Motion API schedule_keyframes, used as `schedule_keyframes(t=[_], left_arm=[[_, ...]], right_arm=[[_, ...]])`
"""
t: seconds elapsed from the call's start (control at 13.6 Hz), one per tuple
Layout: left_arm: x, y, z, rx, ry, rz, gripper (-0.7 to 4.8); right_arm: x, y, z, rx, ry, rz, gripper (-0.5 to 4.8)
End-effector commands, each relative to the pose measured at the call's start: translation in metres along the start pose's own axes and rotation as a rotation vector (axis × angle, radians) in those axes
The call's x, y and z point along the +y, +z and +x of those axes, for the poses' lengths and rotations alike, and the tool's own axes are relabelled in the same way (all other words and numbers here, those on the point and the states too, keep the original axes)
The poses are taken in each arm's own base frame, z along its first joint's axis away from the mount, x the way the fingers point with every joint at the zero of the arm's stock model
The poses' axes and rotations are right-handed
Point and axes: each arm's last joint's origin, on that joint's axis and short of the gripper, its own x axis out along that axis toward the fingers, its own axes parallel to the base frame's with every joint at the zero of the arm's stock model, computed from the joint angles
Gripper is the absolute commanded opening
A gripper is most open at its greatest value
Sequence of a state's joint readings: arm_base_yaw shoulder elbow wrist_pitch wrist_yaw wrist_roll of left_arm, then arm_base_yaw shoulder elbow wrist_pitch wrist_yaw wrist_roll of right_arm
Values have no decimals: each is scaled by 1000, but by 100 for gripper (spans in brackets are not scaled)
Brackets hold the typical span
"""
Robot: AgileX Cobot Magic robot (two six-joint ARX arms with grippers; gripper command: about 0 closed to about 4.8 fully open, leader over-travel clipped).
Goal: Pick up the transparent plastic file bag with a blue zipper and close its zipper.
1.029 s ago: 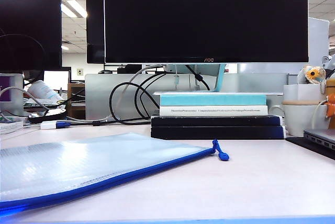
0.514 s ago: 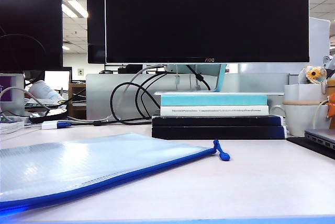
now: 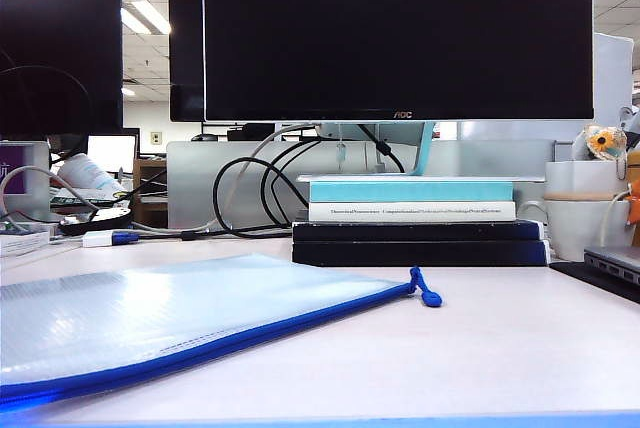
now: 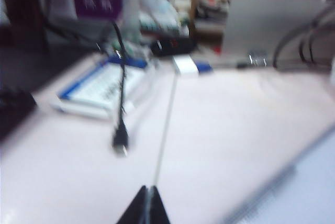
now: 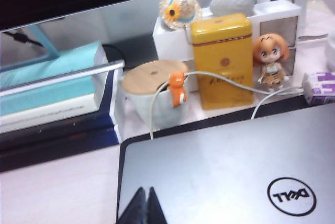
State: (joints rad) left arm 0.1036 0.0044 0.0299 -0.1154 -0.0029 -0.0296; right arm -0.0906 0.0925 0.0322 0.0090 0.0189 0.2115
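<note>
From the exterior view I see the file bag [image 3: 170,323] lying flat on the table [image 3: 520,348] at the left, its blue zipper [image 3: 215,346] running along the near edge and the cord pull [image 3: 424,290] resting just past the bag's right end, in front of the stack of books [image 3: 415,220] under the monitor [image 3: 395,33]; compared with a second ago the bag has not shifted in any way I can make out, and the whole picture has only crept a little to the right; no arm shows in that view at any point. On the left wrist view my left gripper [image 4: 147,207] is clenched, tips together with nothing between them, hovering over bare table with a loose cable plug [image 4: 121,145] ahead and only a blurred edge of the bag [image 4: 293,192] off to one side; on the right wrist view my right gripper [image 5: 143,205] is likewise pressed shut on nothing, sitting above the lid of a closed laptop [image 5: 225,177] near a lidded mug [image 5: 152,96] and a yellow tin [image 5: 222,59]; so I judge both arms to be well clear of the bag, with the zipper looking drawn to its end and the handling seemingly over, though I cannot verify the seam's whole length from here.
</note>
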Motion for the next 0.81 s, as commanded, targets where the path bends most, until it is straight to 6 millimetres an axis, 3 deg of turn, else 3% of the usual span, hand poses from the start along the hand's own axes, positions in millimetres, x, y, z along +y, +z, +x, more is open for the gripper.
schedule_keyframes(t=[0.07, 0.81], left_arm=[[-1, -8, 1, 35, -50, 15, -6], [-1, -4, 1, -2, -50, 18, -2]], right_arm=[[2, -2, 1, -29, 91, 24, -1], [1, -7, 1, 22, 88, 24, 0]])
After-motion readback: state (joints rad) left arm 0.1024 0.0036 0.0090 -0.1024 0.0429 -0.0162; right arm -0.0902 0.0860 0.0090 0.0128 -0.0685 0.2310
